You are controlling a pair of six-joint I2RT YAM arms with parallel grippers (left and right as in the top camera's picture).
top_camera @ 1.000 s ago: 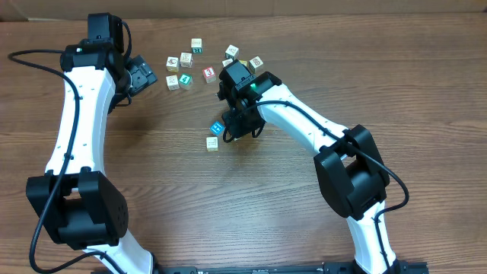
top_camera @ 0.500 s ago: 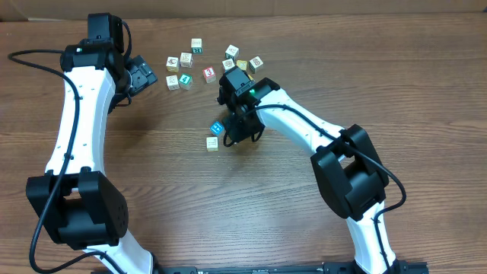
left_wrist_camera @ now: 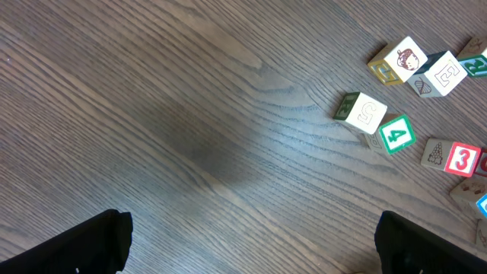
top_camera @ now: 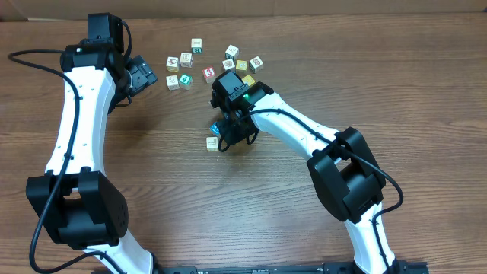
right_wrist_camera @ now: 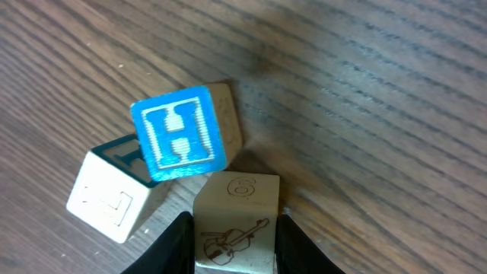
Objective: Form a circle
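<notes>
My right gripper (right_wrist_camera: 232, 247) is shut on a whitish cube with a violin drawing (right_wrist_camera: 236, 224), held low against the table. Right in front of it lies the blue "H" cube (right_wrist_camera: 179, 135), with a whitish cube (right_wrist_camera: 106, 199) at its left; these stand tight together. In the overhead view the right gripper (top_camera: 232, 131) covers most of this group, with the blue cube (top_camera: 216, 127) and the whitish cube (top_camera: 212, 143) showing. My left gripper (top_camera: 144, 76) is open over bare wood, holding nothing.
A loose scatter of similar cubes (top_camera: 205, 65) lies at the back of the table between the arms. The left wrist view shows some of them at its right edge, among them a "5" cube (left_wrist_camera: 361, 113), a green "4" (left_wrist_camera: 397, 134) and a red "3" (left_wrist_camera: 462, 159).
The right gripper has carried the violin cube leftward, up against the blue "H" cube, and now covers more of the group. The left arm has not moved.
</notes>
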